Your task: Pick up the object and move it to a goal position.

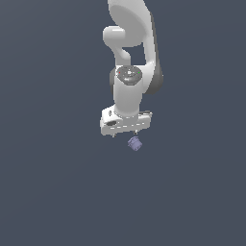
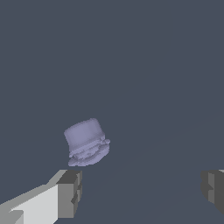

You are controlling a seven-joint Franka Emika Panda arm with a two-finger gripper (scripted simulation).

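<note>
The object (image 1: 135, 143) is a tiny pale purple-blue stubby lump on the dark floor, just below the white arm's hand in the exterior view. In the wrist view the object (image 2: 86, 142) lies close to one grey fingertip (image 2: 70, 187) but outside the gap between the two. My gripper (image 2: 142, 188) is open, its fingers spread wide with nothing between them. In the exterior view the gripper (image 1: 125, 135) points down and its short fingertips hover a little above and to the exterior view's left of the object.
Plain dark grey-blue ground fills both views. The white arm (image 1: 129, 57) rises behind the hand toward the top of the exterior view. No other objects show.
</note>
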